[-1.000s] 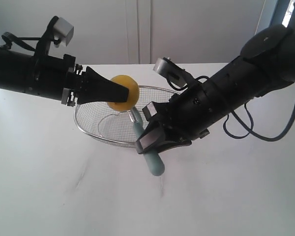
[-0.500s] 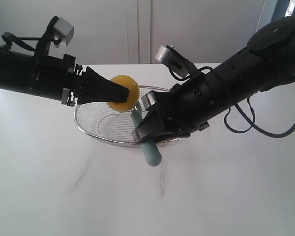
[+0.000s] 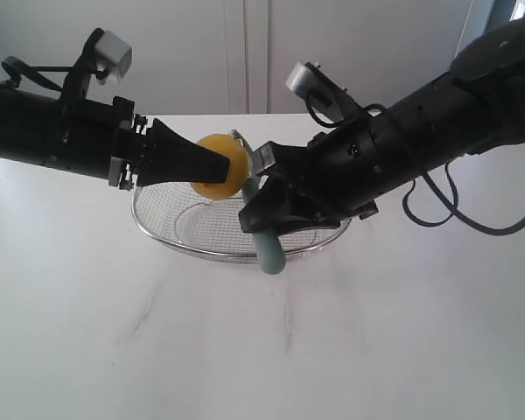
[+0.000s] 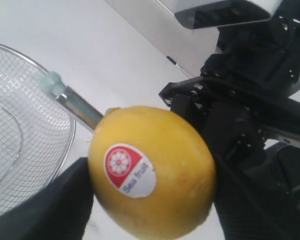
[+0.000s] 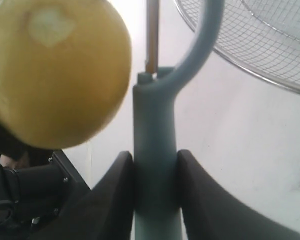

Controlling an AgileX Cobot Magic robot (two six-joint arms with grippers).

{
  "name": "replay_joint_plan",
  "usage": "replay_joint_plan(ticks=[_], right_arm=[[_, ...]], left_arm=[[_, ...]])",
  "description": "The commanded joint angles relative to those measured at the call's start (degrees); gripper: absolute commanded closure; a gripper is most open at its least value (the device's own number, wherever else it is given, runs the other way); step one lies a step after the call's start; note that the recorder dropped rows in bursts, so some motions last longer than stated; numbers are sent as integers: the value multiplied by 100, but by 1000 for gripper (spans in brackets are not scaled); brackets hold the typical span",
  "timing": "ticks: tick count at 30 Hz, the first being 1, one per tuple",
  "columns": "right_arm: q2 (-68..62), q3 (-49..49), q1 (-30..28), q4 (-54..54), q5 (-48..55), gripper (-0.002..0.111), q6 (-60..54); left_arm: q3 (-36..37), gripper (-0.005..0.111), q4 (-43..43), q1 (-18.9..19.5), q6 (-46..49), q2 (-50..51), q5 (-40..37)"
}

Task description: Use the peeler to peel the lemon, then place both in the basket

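My left gripper [image 3: 212,170] [image 4: 152,202] is shut on the yellow lemon [image 3: 231,163] [image 4: 160,185] and holds it in the air above the near left part of the wire-mesh basket [image 3: 162,229]. A red-and-white sticker [image 4: 130,168] faces the left wrist camera. My right gripper [image 3: 261,215] [image 5: 155,192] is shut on the pale teal handle of the peeler [image 3: 269,250] [image 5: 154,150], which stands nearly upright. Its metal blade head [image 3: 243,147] [image 4: 78,104] lies against the lemon's right side. The lemon [image 5: 55,70] fills one corner of the right wrist view.
The basket [image 5: 270,47] [image 4: 25,125] stands on a white table [image 3: 271,350], beneath both grippers, with nothing in it. A white wall rises behind the table. The two black arms nearly meet over the basket.
My right gripper has lifted the peeler up and a little back, bringing the blade from under the lemon to its right side. The left gripper and lemon have stayed put.
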State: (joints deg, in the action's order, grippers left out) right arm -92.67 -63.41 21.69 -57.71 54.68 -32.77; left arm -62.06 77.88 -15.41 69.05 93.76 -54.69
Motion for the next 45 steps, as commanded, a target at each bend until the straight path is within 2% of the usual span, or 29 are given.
replay_joint_plan(ticks=[1,17,24,27,35,45], right_arm=[[123,0,-7,-31,-87,108,52],[575,0,-7,25,-575,108,284],[575,0,-7,963,-760,108,898],[575,19,-7,1049,-750,108,910],[343,19,-7,955,-753,108,910],[-21,19,4,811,-567,108,830]], left_arm=[[22,107,148,-2,15,-48,-214],[22,107,148,-2,27,-48,-257],[22,107,255,-2,331,-48,-255],[22,107,373,-2,461,-48,-150],[22,107,701,-2,1068,-48,178],[22,107,818,-2,1233,-48,279]])
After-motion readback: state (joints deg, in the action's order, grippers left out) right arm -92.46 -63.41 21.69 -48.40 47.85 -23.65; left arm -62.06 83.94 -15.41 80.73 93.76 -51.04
